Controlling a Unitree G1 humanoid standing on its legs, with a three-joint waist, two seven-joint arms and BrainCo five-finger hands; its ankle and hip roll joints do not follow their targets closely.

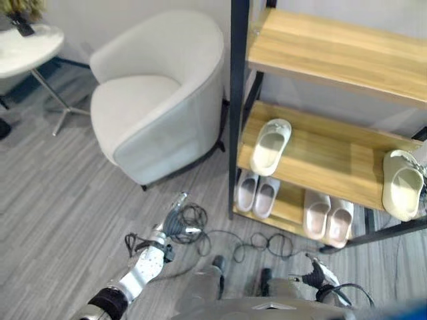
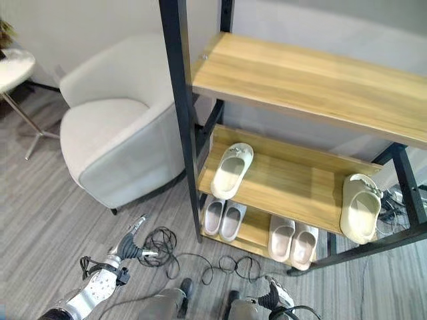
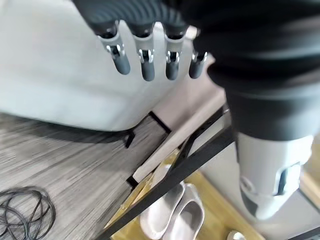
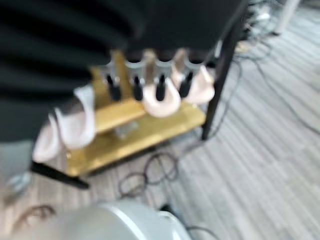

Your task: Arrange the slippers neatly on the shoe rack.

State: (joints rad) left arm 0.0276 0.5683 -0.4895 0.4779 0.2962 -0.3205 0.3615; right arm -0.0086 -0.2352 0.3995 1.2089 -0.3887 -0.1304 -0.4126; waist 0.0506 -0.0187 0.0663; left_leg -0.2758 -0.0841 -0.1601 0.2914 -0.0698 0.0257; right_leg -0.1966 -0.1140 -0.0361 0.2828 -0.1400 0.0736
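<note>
While low over the grey plank floor [image 1: 60, 200], left robot hand [image 1: 175, 215] released, fingers [image 3: 145, 62] straight in a row, nothing held, well apart from the shoe rack [image 1: 237, 100]

Right robot hand [image 1: 319, 273] low near the rack's front foot; fingers [image 4: 137, 82] straight and relaxed in its wrist view, holding nothing

Shoe rack: black frame, three wooden shelves
- Top shelf [image 1: 333, 47]: bare wood
- Middle shelf [image 1: 320, 150]: one cream slipper [image 1: 270, 145] at the left end, heel toward the front edge; second cream slipper [image 1: 403, 185] at the right end, hanging past the front edge and tilted
- Bottom shelf [image 2: 257, 233]: left pair of pale pink slippers [image 1: 257, 193] side by side, touching; right pair of pale pink slippers [image 1: 328, 215] side by side, touching, heels past the shelf edge

Two cream slippers well apart, not paired

White armchair [image 1: 157, 93] just beside the rack's left post, on the floor

Round white desk [image 1: 27, 47] on thin metal legs, far left, beyond the armchair
</note>
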